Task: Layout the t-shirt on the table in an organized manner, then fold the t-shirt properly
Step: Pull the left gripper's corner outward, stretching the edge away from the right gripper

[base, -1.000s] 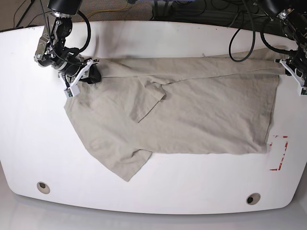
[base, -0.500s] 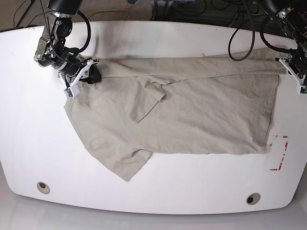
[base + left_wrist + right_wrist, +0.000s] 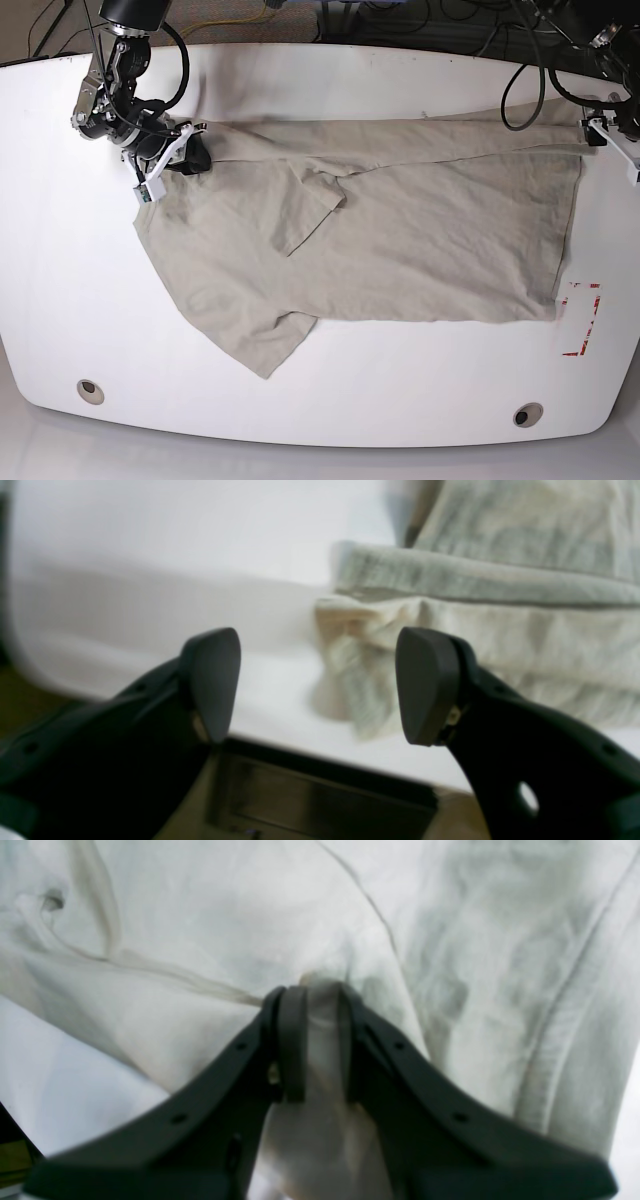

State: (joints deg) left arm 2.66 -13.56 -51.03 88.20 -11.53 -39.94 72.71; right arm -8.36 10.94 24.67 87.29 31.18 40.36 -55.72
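While the beige t-shirt [image 3: 400,230] lies spread and wrinkled across the white worktop [image 3: 330,80], the right fingers [image 3: 315,1040] pinch a fold near its collar end; the left fingers [image 3: 320,685] stand released just off its bunched corner. A red dashed mark [image 3: 585,320] sits beside the hem.

White table [image 3: 330,75] w/ beige t-shirt [image 3: 420,240] spread flat; red dashed mark [image 3: 583,318] by hem

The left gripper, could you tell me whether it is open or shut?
Open: the left gripper shows a wide gap between its pads, with the t-shirt lying beyond, ungripped.
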